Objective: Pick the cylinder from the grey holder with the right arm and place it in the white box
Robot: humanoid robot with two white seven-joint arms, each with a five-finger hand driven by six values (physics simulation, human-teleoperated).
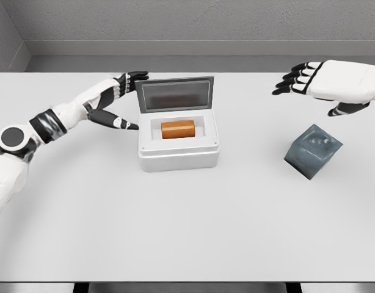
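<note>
An orange cylinder (178, 129) lies on its side inside the white box (178, 157), whose grey lid (174, 94) stands raised at the back. The grey holder (313, 151) sits tilted on the table to the right, with nothing in it. My right hand (300, 77) hovers above and behind the holder, fingers spread and holding nothing. My left hand (123, 101) is at the box's left side, fingers extended next to the lid's left edge, thumb pointing toward the box wall.
The white table (187, 232) spreads wide in front of the box and holder. A grey wall runs along the table's far edge.
</note>
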